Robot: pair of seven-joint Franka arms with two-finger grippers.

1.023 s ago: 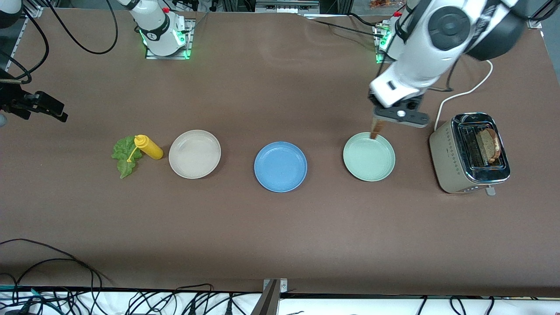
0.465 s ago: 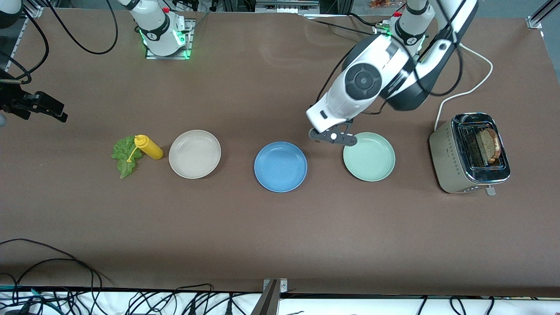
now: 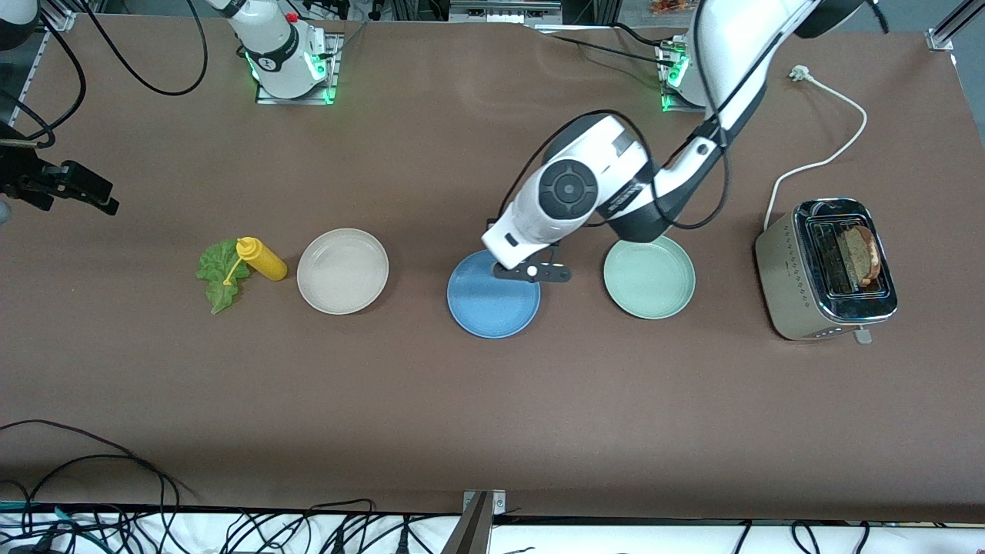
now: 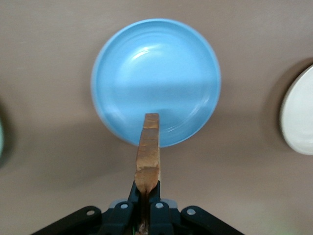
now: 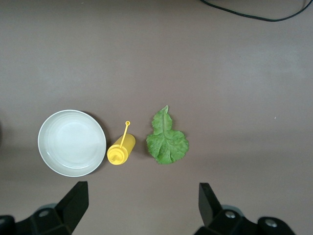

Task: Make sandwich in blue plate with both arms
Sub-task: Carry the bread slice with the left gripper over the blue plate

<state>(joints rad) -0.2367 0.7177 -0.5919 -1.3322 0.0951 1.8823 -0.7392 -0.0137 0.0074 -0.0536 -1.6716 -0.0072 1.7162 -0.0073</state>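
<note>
1. My left claw (image 4: pixel 145 196) is closed on a slice of brown bread (image 4: pixel 148 149), gripped edge-on so that the slice sticks straight out past the fingertips.
2. That claw hangs over the blue plate (image 3: pixel 492 300), above the part of its rim farther from the front camera; in the left wrist view the free end of the bread reaches over the plate's rim.
3. The blue plate has nothing lying in it. It sits on the brown table (image 3: pixel 492 400), between the beige-white plate (image 3: pixel 342 271) and the pale green plate (image 3: pixel 649 277).
4. A second slice of bread (image 3: pixel 858 255) stands in a slot of the toaster (image 3: pixel 825 268), at the left arm's end of the table, just beside the green plate.
5. The lettuce leaf (image 5: pixel 167 138) lies flat on the table at the right arm's end, with a yellow squeeze bottle (image 5: pixel 121 150) lying on its side between the leaf and the beige-white plate.
6. My right claw (image 5: pixel 142 203) waits high over that end of the table, its fingers spread wide and holding nothing, above the table close to the bottle and the leaf.
</note>
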